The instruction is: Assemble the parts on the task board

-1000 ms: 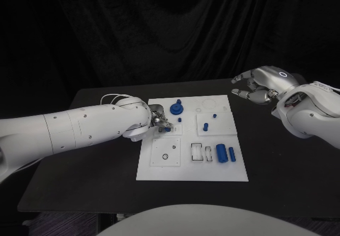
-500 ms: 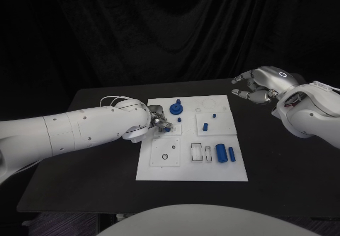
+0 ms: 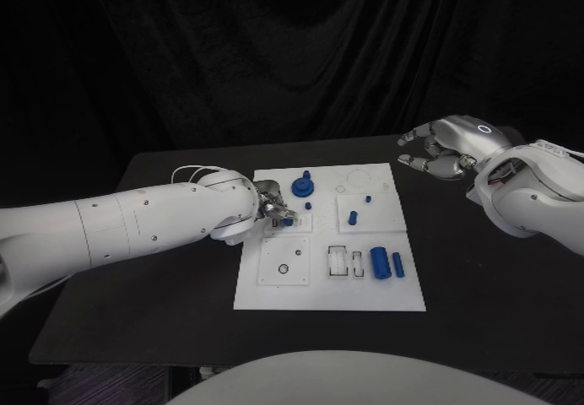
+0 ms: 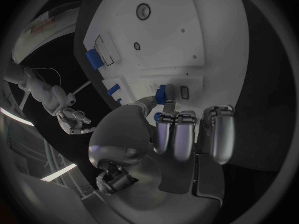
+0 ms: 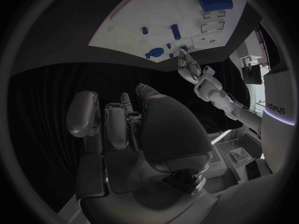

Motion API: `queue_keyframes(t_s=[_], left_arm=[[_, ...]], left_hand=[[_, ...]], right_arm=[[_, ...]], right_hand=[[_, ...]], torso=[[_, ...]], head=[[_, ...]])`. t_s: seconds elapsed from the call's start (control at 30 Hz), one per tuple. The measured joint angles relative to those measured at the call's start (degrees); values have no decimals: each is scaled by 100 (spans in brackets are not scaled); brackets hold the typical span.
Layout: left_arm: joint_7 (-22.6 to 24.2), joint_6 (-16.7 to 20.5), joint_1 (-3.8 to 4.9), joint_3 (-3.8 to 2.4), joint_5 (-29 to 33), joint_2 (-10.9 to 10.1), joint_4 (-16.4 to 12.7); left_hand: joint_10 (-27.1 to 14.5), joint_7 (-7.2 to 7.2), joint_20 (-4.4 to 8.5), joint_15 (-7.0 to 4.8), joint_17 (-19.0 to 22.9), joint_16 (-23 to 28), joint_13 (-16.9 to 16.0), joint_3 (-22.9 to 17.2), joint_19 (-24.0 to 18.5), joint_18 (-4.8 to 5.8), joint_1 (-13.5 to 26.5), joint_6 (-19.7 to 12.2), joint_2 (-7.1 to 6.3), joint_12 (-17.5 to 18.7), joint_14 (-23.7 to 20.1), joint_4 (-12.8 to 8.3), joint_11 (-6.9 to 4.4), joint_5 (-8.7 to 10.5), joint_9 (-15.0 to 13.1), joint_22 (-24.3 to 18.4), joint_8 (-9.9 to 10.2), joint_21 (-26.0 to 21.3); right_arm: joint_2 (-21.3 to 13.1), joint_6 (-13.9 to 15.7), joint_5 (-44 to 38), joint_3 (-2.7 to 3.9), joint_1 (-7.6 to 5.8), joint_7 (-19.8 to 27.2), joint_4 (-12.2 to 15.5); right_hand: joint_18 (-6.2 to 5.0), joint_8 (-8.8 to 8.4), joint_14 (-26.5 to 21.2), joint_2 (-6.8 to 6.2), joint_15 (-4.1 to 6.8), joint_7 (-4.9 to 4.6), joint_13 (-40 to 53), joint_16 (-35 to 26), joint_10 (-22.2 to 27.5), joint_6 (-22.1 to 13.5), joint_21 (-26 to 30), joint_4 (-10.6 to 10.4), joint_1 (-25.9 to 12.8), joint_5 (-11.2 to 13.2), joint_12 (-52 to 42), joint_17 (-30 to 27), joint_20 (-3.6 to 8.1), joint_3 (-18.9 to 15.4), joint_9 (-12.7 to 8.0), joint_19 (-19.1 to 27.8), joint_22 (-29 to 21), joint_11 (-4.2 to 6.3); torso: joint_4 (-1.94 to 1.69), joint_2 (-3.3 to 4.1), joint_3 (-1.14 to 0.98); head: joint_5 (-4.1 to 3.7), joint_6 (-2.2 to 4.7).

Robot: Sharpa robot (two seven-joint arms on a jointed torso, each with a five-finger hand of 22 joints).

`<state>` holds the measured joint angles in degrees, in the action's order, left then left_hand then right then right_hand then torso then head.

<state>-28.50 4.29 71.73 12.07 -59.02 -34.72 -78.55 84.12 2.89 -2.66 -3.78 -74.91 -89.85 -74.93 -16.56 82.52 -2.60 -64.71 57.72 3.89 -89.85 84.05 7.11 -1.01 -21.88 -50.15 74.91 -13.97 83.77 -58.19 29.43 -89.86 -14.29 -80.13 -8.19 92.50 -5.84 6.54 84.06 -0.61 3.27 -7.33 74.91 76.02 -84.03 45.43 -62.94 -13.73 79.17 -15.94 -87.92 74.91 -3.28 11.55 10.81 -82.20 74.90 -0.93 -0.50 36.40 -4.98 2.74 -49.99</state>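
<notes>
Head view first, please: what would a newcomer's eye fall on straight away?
The white task board in the middle of the black table, dotted with small blue parts. The left hand is at the board's left edge, pinching a blue part over a white block. The right hand hangs off the board's far right corner, fingers curled, holding nothing.

Left arm reaches across task board's left edge; left hand low over board, thumb and finger pinching small blue part. Right hand raised beyond board's far right corner, fingers curled, holding nothing.
</notes>
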Motion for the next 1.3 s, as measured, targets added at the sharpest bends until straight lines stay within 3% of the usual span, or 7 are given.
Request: queue_keyframes(t_s=[0.63, 0.93, 1.3], left_arm=[[36, 182, -24, 8, 0, -78, -94], [52, 328, -31, 14, -11, -152, -175], [80, 445, -32, 15, -152, -187, -232]], left_hand=[[0, 9, 0, 0, 0, 0, 0, -31, 0, 0, 8, 13, -7, 0, 0, 0, 0, 1, -3, 0, 1, 0], [0, 11, 0, 0, 0, 0, 0, -80, 0, 0, 15, 14, -15, 0, 0, -17, 0, 11, -23, 0, 17, 0], [0, -1, 0, 0, 0, 0, 0, -79, 0, 0, 23, 45, -23, 0, 0, -17, 0, 13, -31, 0, 22, 0]], right_arm=[[-3, -60, 2, 0, 15, -32, -3], [-17, -85, 2, 0, 28, -42, -4], [-15, -106, 3, 0, 43, -47, -5]], right_hand=[[0, 0, 0, -22, 0, 0, -1, -39, 0, 0, 0, 16, 22, -43, 0, 0, 0, 16, -13, 0, 0, 0], [0, 0, 0, -22, 0, 0, 2, -39, 0, 0, 38, 16, 22, -68, 0, 0, 0, 16, -19, 0, 5, 0], [0, 0, 0, -22, 0, 0, 3, -39, 0, 0, 38, 16, 22, -67, 0, 0, 0, 16, -19, 0, 4, 0]], torso=[[7, 3, -3], [3, 7, -2], [1, 10, 7]], head=[[7, 0], [-26, 0], [-4, 0]])
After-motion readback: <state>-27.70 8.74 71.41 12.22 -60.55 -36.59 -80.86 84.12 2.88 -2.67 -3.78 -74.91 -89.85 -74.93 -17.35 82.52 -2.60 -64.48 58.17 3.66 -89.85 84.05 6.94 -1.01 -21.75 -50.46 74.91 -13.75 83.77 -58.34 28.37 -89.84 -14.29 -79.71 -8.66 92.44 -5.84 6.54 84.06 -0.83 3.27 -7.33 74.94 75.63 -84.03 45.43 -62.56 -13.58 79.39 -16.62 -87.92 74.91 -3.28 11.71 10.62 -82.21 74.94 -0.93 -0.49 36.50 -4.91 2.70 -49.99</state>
